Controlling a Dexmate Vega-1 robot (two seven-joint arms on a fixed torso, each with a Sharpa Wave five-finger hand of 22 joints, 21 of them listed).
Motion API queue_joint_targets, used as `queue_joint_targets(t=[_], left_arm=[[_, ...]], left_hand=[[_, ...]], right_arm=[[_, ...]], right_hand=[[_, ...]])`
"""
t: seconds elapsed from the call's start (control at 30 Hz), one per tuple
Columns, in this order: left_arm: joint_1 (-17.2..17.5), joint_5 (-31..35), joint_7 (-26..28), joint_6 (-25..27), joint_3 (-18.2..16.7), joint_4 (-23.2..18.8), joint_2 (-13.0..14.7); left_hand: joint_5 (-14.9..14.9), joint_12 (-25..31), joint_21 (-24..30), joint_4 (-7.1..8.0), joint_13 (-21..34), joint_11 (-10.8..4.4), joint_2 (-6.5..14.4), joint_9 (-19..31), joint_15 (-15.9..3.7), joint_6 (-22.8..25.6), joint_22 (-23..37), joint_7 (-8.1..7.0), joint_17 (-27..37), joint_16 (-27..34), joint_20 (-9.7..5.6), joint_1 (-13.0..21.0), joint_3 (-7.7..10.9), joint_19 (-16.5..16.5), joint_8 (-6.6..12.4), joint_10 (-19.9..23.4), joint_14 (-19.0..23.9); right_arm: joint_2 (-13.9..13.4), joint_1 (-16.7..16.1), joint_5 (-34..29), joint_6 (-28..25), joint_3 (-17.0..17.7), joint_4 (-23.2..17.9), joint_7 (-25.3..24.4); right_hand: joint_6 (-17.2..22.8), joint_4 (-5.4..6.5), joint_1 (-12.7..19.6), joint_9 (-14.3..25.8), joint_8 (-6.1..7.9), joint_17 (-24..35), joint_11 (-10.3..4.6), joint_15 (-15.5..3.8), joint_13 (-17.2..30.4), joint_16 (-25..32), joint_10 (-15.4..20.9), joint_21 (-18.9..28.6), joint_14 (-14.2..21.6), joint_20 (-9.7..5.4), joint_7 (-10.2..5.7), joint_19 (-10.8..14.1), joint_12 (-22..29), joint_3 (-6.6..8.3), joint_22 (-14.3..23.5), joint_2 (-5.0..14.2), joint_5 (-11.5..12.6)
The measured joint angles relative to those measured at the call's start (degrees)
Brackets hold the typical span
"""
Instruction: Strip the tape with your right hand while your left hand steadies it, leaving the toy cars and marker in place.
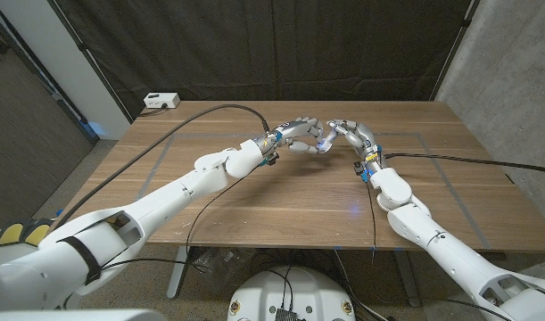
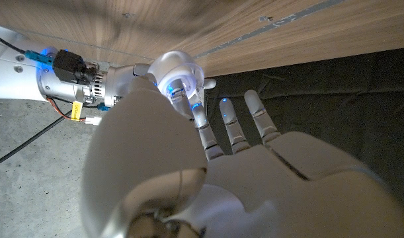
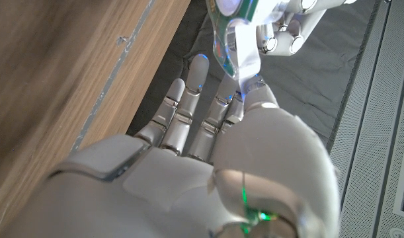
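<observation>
Meeting above the bench point(image 1: 254, 196), left hand point(image 1: 301, 135) and right hand point(image 1: 354, 135) both pinch the tape roll point(image 1: 326, 141) between them.

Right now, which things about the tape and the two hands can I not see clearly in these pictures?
1. Right wrist view: the tape is cut off by the picture edge, and its loose end is unclear.
2. Left wrist view: the tape is blurred by glare, and the left hand covers much of the picture.
3. Head view: whether the right hand pinches the tape is too small to tell.
</observation>
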Motion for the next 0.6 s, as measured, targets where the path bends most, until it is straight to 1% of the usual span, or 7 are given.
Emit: queue_joint_targets(t=[0.1, 0.17, 0.23, 0.3, 0.4, 0.53, 0.6], left_arm=[[0.1, 0.3, 0.0, 0.0, 0.04, -0.29, 0.17], [0.17, 0.3, 0.0, 0.0, 0.04, -0.49, 0.27], [0.28, 0.67, -0.01, 0.14, 0.04, -0.73, 0.41], [0.4, 0.67, -0.01, 0.14, 0.04, -0.92, 0.54], [0.56, 0.75, -0.33, 0.42, 0.02, -1.16, 0.73], [0.74, 0.77, -0.75, 0.66, 0.01, -1.34, 0.92], [0.83, 0.77, -0.88, 0.69, 0.01, -1.4, 0.98]], left_hand=[[0.0, 0.0, 0.0, 0.0, -0.2, 0.0, 0.0, 0.0, 0.0, 0.0, 0.0, 0.0, 0.0, 0.0, 0.0, 0.0, 0.0, 0.0, 0.07, 0.0, 0.0], [0.0, 0.0, 0.0, 0.0, -0.28, 0.0, 0.0, 0.01, 0.0, 0.0, 0.0, 0.0, -0.05, 0.0, 0.0, 0.0, 0.0, 0.0, 0.09, 0.0, 0.0], [-0.01, 0.0, 0.0, 0.06, -0.28, 0.0, 0.0, 0.01, 0.0, 0.0, 0.0, 0.0, -0.09, 0.0, 0.0, 0.0, -0.06, 0.0, 0.09, 0.0, 0.0], [-0.01, 0.0, 0.0, 0.31, -0.4, 0.0, 0.0, 0.03, 0.0, 0.0, 0.0, 0.0, -0.01, 0.0, 0.0, 0.0, -0.31, 0.0, 0.09, 0.0, 0.0], [-0.01, 0.0, 0.0, 0.31, -0.49, 0.0, 0.0, 0.07, 0.0, 0.0, -0.14, 0.0, 0.01, 0.0, 0.0, 0.0, -0.31, 0.0, 0.09, 0.0, 0.0], [-0.02, 0.0, 0.0, 0.31, -0.54, 0.22, 0.0, 0.53, 0.0, 0.0, -0.28, 0.0, 0.0, 0.0, 0.0, 0.0, -0.31, 0.0, 0.09, 0.22, 0.0], [-0.02, 0.0, 0.0, 0.06, -0.8, 0.41, 0.0, 0.52, 0.0, 0.04, -0.28, 0.05, 0.01, 0.0, 0.0, 0.0, -0.55, 0.0, 0.09, 0.41, 0.0]], right_arm=[[0.22, -0.23, -0.26, 0.25, 0.09, -0.15, -0.53], [0.22, -0.23, -0.41, 0.57, 0.09, -0.15, -0.9], [0.6, -0.48, -0.45, 0.76, 0.25, -0.2, -1.13], [0.6, -0.48, -0.48, 1.01, 0.25, -0.2, -1.27], [0.97, -0.66, -0.5, 1.47, 0.4, -0.2, -1.4], [1.36, -0.79, -0.5, 2.1, 0.56, -0.02, -1.59], [1.61, -0.86, -0.46, 2.55, 0.65, 0.2, -1.7]], right_hand=[[0.12, 0.0, 0.52, 0.52, 0.35, 1.19, -0.1, 0.02, 1.09, 0.43, 0.26, 0.45, -0.02, 0.11, 0.12, -0.38, 0.54, 0.0, 0.27, -0.08, 0.0], [0.2, 0.17, 0.68, 0.85, 0.4, 1.77, -0.48, 0.23, 1.57, 0.43, 0.05, 0.73, -0.24, 0.03, 0.21, -0.79, 0.85, 0.17, 0.27, 0.06, 0.0], [0.2, 0.57, 0.79, 1.14, 0.41, 2.23, -0.49, 0.31, 1.99, 0.43, 0.06, 0.88, -0.33, 0.18, 0.2, -0.99, 1.07, 0.2, 0.42, 0.02, 0.0], [0.19, 0.8, 0.97, 1.37, 0.4, 2.69, -0.99, 0.1, 2.7, 0.43, -0.06, 0.88, -0.55, 0.02, 0.21, -1.58, 1.46, 0.15, 0.53, -0.09, -0.01], [0.15, 1.14, 0.97, 1.68, 0.62, 3.55, -0.72, 0.3, 3.37, 0.43, -0.65, 1.33, -0.95, 0.11, 0.19, -1.68, 1.73, 0.0, 0.53, -0.09, -0.01], [-0.15, 1.45, 0.96, 2.16, 0.84, 4.33, -0.76, 0.24, 3.99, 0.43, -0.89, 1.68, -1.44, 0.04, 0.08, -2.2, 1.73, -0.02, 0.79, -0.08, -0.01], [-0.16, 1.69, 0.95, 2.18, 0.85, 4.75, -0.76, 0.31, 4.0, 0.43, -0.89, 1.89, -1.56, 0.04, 0.08, -2.2, 1.73, 0.08, 0.79, -0.08, -0.01]])
